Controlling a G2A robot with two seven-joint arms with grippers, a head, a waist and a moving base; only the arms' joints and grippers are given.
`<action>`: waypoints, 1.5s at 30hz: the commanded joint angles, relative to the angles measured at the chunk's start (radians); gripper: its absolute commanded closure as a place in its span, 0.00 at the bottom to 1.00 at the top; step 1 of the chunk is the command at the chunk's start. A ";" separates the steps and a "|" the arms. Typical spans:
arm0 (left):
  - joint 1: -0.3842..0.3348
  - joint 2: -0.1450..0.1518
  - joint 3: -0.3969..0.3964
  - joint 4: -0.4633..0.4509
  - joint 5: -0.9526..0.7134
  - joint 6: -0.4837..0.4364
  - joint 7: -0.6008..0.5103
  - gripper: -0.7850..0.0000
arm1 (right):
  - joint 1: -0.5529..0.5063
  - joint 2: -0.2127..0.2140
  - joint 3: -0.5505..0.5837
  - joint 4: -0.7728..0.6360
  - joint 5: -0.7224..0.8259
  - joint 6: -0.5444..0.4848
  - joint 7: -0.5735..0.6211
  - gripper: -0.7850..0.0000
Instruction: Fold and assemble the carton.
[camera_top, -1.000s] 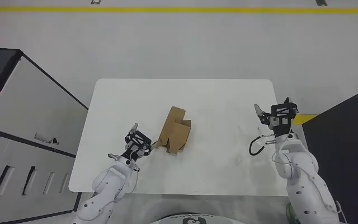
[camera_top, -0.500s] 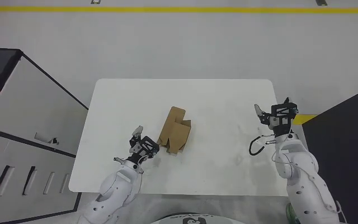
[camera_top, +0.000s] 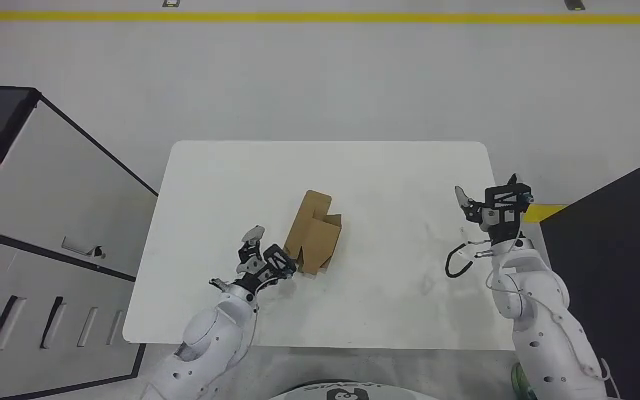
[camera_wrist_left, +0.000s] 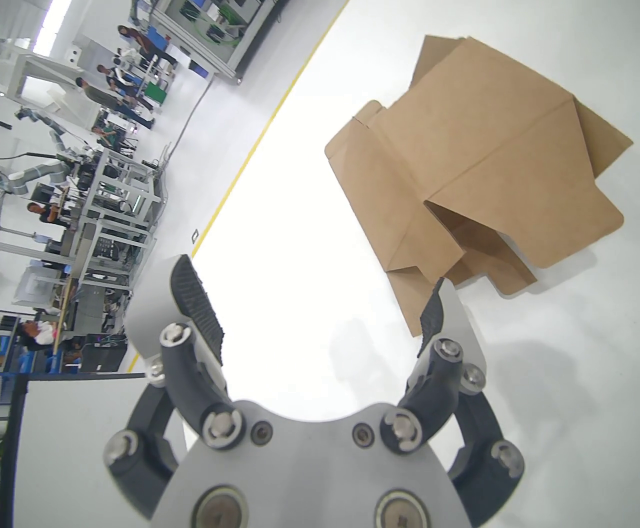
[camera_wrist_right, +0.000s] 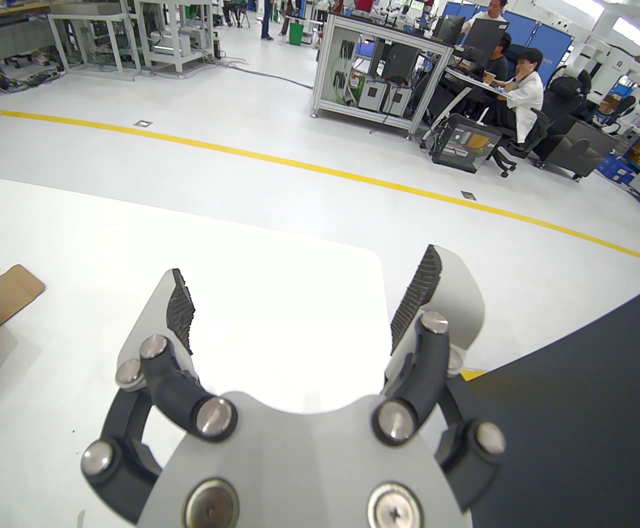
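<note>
A brown cardboard carton (camera_top: 313, 234) lies partly folded near the middle of the white table (camera_top: 400, 180), its flaps loose and one end gaping (camera_wrist_left: 480, 165). My left gripper (camera_top: 266, 252) sits just off the carton's near-left corner, open, with one fingertip (camera_wrist_left: 440, 305) over the edge of a bottom flap and nothing between the jaws (camera_wrist_left: 310, 290). My right gripper (camera_top: 488, 196) hovers open near the table's right edge, far from the carton, holding nothing (camera_wrist_right: 305, 285). A corner of the carton (camera_wrist_right: 17, 290) shows at the side of the right wrist view.
A black cable (camera_top: 458, 262) loops on the table beside the right arm. A grey cabinet (camera_top: 50, 200) stands off the table's left side and a dark surface (camera_top: 600, 240) off its right. A yellow floor line (camera_top: 320, 17) runs beyond the far edge.
My left gripper has moved right and slightly toward the near edge, closing in on the carton's near-left corner. The carton and the right arm have stayed put.
</note>
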 joint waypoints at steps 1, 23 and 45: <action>-0.003 -0.002 0.013 -0.029 0.011 -0.041 -0.086 0.00 | 0.000 0.000 0.000 0.000 0.000 0.000 0.000 0.00; -0.040 -0.012 0.046 0.009 -0.062 -0.103 -0.080 0.00 | 0.000 0.000 0.000 0.000 0.000 0.000 0.000 0.00; -0.077 -0.022 0.076 0.095 -0.099 -0.093 -0.039 0.51 | 0.000 0.000 0.000 0.000 0.000 0.000 0.000 0.00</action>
